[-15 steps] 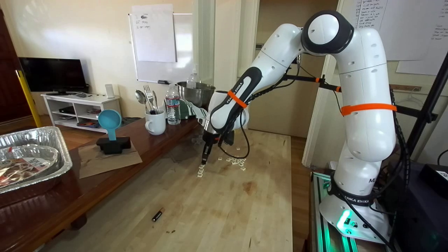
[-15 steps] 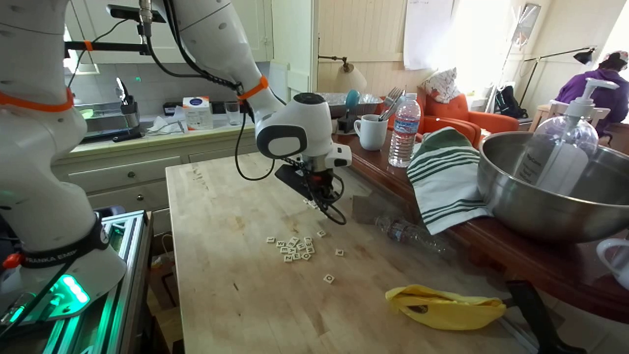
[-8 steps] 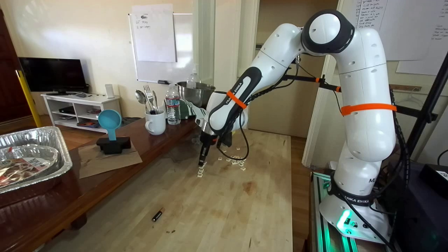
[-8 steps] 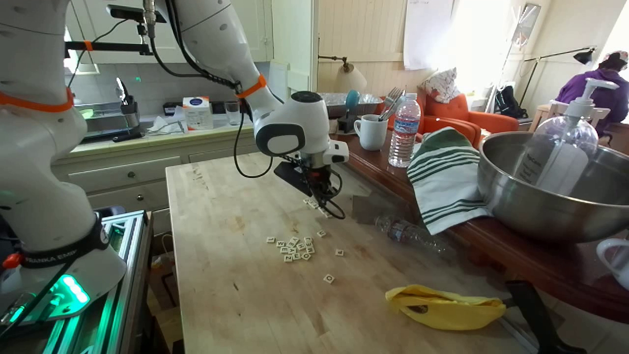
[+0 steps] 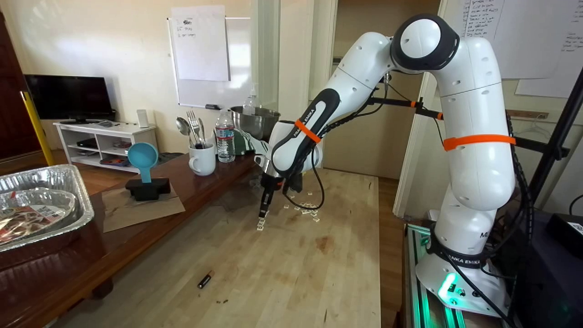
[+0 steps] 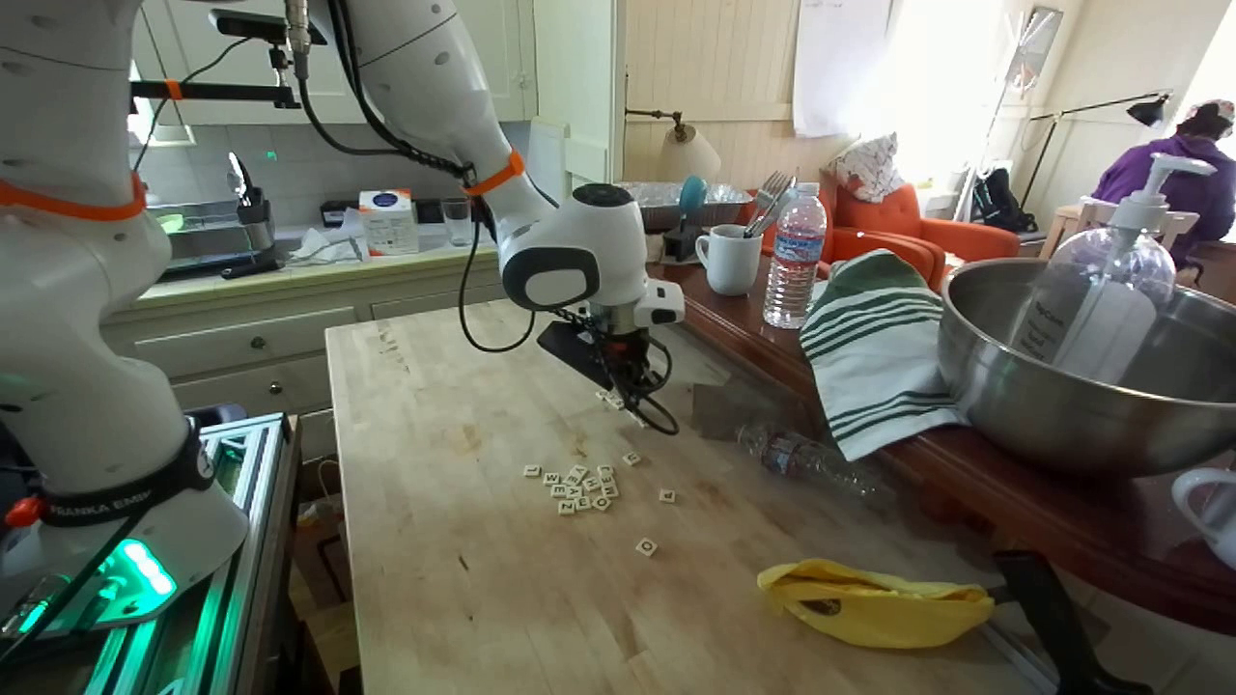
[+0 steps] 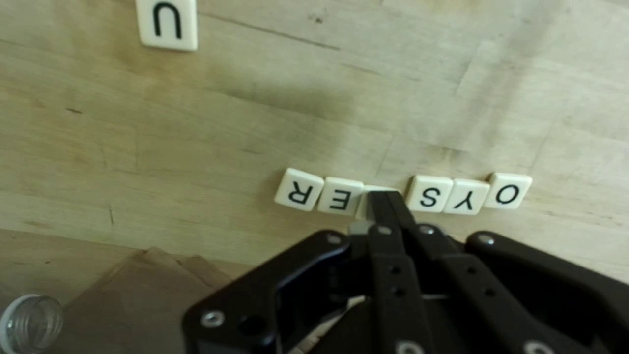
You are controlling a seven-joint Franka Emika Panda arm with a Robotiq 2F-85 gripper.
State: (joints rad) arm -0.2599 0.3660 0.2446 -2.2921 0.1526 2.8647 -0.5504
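Observation:
My gripper is shut, its two black fingers pressed together with nothing between them. The tips cover most of one cream tile in a row, hiding its letter; whether they touch it I cannot tell. To one side of that tile are the R tile and E tile. Across a small gap come the S tile, Y tile and O tile. A U tile lies apart, at the top left. Several loose tiles form a cluster on the wooden table.
A battery lies on the table. A clear bottle on its side and a yellow banana-like item rest along the table's edge. The raised dark ledge carries a mug, an upright bottle and a steel bowl.
My shut gripper has barely moved over the tile row. The tiles show no clear movement.

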